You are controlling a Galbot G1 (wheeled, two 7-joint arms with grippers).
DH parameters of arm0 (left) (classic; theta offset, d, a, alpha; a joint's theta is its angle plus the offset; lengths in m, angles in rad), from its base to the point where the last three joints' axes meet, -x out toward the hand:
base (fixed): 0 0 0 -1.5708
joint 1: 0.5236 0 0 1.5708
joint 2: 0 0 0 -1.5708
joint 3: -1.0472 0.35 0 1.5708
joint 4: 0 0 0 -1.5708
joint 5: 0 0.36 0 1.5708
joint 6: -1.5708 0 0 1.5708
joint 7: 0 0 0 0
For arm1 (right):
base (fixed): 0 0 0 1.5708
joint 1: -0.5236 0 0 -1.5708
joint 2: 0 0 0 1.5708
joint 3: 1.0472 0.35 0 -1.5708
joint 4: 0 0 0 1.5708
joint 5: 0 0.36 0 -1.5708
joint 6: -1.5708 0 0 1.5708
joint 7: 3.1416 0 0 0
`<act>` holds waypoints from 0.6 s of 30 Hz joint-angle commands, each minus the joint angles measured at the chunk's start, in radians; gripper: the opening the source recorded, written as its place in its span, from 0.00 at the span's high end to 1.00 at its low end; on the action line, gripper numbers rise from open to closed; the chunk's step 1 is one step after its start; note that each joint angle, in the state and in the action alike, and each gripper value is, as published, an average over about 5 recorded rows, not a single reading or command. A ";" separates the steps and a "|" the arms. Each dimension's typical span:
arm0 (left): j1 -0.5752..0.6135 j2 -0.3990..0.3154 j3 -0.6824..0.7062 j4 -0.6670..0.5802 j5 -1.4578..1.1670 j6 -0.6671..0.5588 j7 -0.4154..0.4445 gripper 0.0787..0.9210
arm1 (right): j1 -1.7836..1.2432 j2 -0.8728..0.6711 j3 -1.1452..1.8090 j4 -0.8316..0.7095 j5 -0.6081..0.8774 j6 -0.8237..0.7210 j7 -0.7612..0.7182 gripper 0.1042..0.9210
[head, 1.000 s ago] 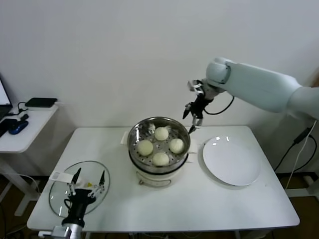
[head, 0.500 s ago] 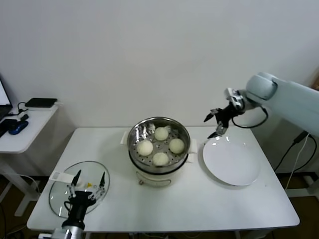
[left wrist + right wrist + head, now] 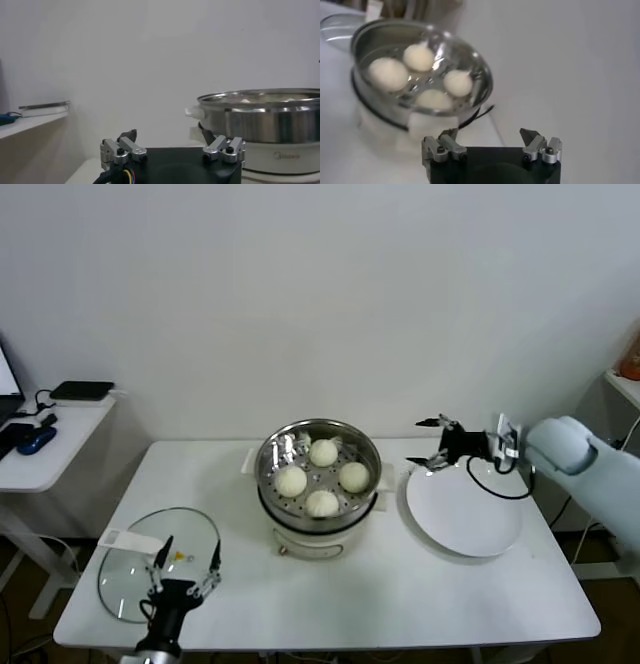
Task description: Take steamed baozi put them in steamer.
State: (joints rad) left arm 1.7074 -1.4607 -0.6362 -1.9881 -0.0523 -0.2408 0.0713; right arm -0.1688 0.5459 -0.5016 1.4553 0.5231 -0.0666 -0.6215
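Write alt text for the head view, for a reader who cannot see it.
Four steamed baozi sit in the steamer at the middle of a white table. The right gripper, open and empty, hangs over the far edge of a bare white plate beside the steamer. The left gripper, open, waits at the front left over a glass lid.

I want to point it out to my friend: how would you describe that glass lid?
Start at the shiny steamer in the middle of the white table, then look toward the table's front left corner. The glass lid lies flat there, a see-through disc, unlike the solid white plate on the steamer's other side.
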 commanded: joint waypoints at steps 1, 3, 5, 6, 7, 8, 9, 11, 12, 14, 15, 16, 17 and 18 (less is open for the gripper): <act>0.003 -0.007 0.006 0.001 0.002 -0.002 -0.004 0.12 | -0.823 0.193 0.806 0.214 -0.145 0.135 0.433 0.12; 0.001 -0.003 0.003 0.001 0.001 -0.001 -0.005 0.12 | -0.908 0.269 0.885 0.231 -0.174 0.176 0.456 0.12; 0.000 0.001 0.000 0.002 -0.001 -0.001 -0.007 0.12 | -0.978 0.337 0.955 0.253 -0.193 0.209 0.476 0.12; 0.000 0.003 -0.001 0.002 -0.001 0.000 -0.008 0.12 | -1.012 0.370 0.988 0.266 -0.200 0.225 0.486 0.12; 0.000 0.004 -0.001 0.001 -0.001 0.001 -0.008 0.12 | -1.043 0.399 1.013 0.279 -0.206 0.240 0.493 0.12; -0.001 0.006 -0.002 0.001 -0.002 0.002 -0.009 0.12 | -1.071 0.428 1.035 0.292 -0.211 0.255 0.499 0.12; -0.002 0.007 -0.002 0.000 -0.002 0.004 -0.009 0.12 | -1.103 0.458 1.055 0.305 -0.215 0.269 0.504 0.12; -0.004 0.007 -0.001 -0.001 -0.002 0.008 -0.010 0.12 | -1.160 0.508 1.082 0.331 -0.217 0.294 0.508 0.12; -0.005 0.007 -0.001 -0.001 -0.002 0.010 -0.010 0.12 | -1.188 0.533 1.093 0.342 -0.218 0.306 0.508 0.12; -0.009 0.006 -0.001 -0.001 -0.002 0.013 -0.011 0.12 | -1.234 0.571 1.104 0.360 -0.219 0.329 0.508 0.12; -0.011 0.006 -0.002 -0.002 -0.002 0.015 -0.013 0.12 | -1.255 0.590 1.107 0.367 -0.220 0.340 0.509 0.12; -0.013 0.006 -0.003 -0.001 -0.002 0.017 -0.014 0.12 | -1.278 0.609 1.109 0.374 -0.220 0.351 0.509 0.12; -0.016 0.006 -0.005 -0.001 -0.002 0.020 -0.016 0.12 | -1.298 0.626 1.111 0.380 -0.220 0.359 0.509 0.12; -0.018 0.006 -0.007 0.000 -0.002 0.022 -0.017 0.12 | -1.318 0.643 1.111 0.385 -0.219 0.366 0.509 0.12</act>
State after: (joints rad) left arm 1.6948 -1.4544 -0.6390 -1.9888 -0.0541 -0.2268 0.0582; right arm -1.0688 0.9128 0.3434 1.7146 0.3550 0.1583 -0.2144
